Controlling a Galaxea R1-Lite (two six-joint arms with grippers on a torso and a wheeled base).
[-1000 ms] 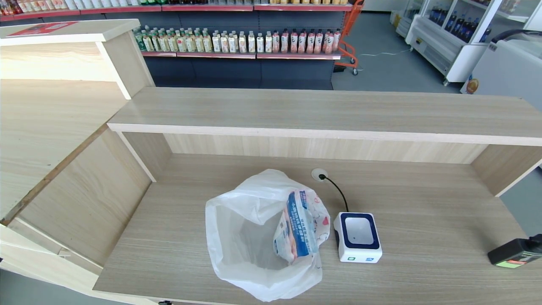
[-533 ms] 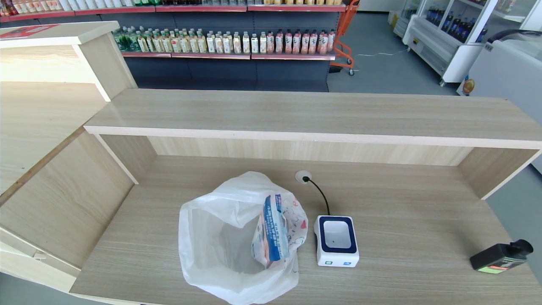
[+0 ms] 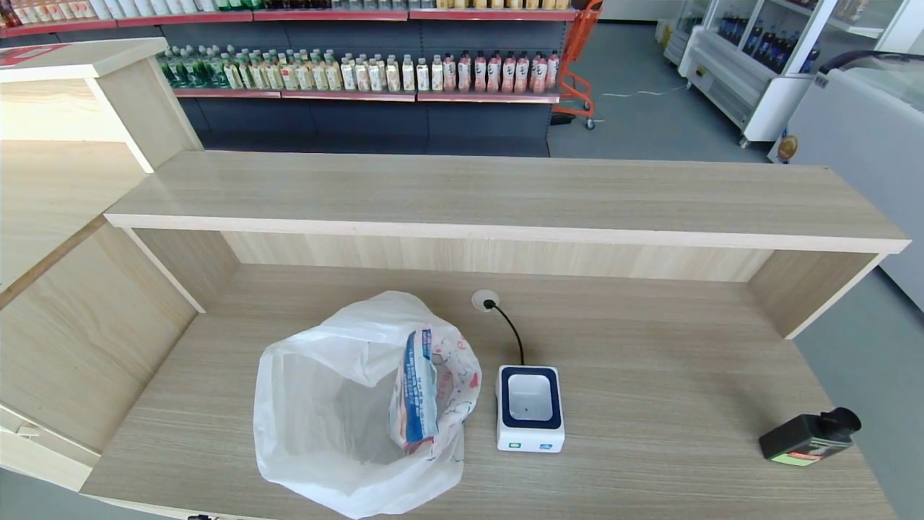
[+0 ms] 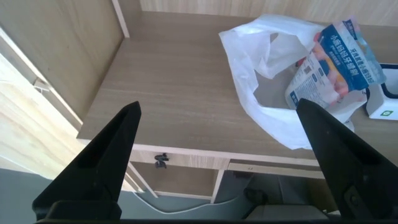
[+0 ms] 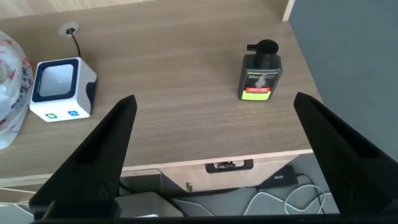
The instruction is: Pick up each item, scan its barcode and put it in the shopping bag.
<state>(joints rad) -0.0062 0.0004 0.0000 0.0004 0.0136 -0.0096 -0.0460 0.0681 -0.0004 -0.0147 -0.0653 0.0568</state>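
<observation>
Left end effector (image 4: 214, 116) and right end effector (image 5: 214, 101) both spread wide, scanner (image 3: 530, 408) just at 3 o'clock of the shopping bag (image 3: 303, 433), black bottle (image 3: 808, 437) farther out.

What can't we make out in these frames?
Head view: the floor of the shopping bag beneath the packet, hidden by the packet and the bag's wall.
Left wrist view: the scanner, cut off by the picture's edge.
Right wrist view: any barcode on the pump bottle, too small to find.
</observation>
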